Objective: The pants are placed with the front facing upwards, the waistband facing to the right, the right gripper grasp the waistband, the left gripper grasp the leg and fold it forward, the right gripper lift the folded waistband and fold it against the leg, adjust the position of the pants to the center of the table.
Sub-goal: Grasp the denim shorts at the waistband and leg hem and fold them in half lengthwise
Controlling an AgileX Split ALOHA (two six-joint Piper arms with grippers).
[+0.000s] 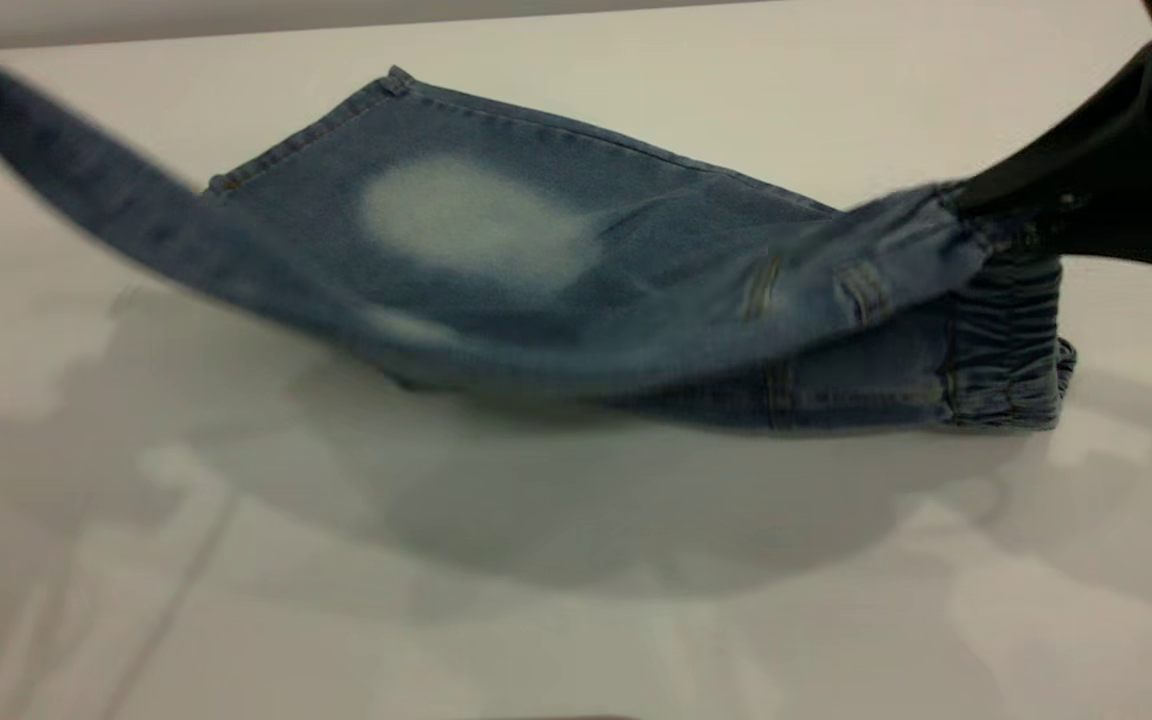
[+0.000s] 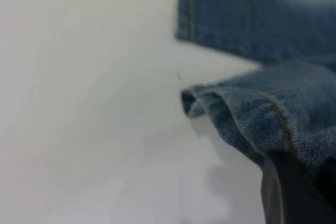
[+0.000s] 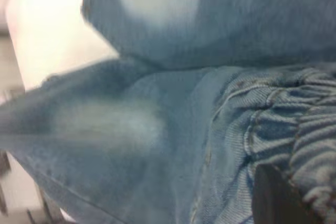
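The pants [image 1: 636, 260] lie on the white table [image 1: 576, 600] with the waistband [image 1: 1011, 340] to the right. The far leg [image 1: 476, 220] rests flat, its pale oval facing up. The near leg [image 1: 136, 225] is raised off the table and stretches up past the exterior view's left edge. My left gripper [image 2: 307, 184] is shut on that leg's hem [image 2: 247, 111]; one dark finger [image 2: 281, 192] shows under the denim. At the right, my right gripper [image 1: 976, 205] is shut on the waistband's upper layer and holds it above the lower layer. Its finger [image 3: 273, 198] sits against the ruched elastic [image 3: 294, 108].
Bare white tabletop [image 2: 84, 103] surrounds the pants, widest in front of them. The table's far edge [image 1: 336, 25] runs along the top of the exterior view. The black right arm [image 1: 1126, 170] reaches in from the upper right corner.
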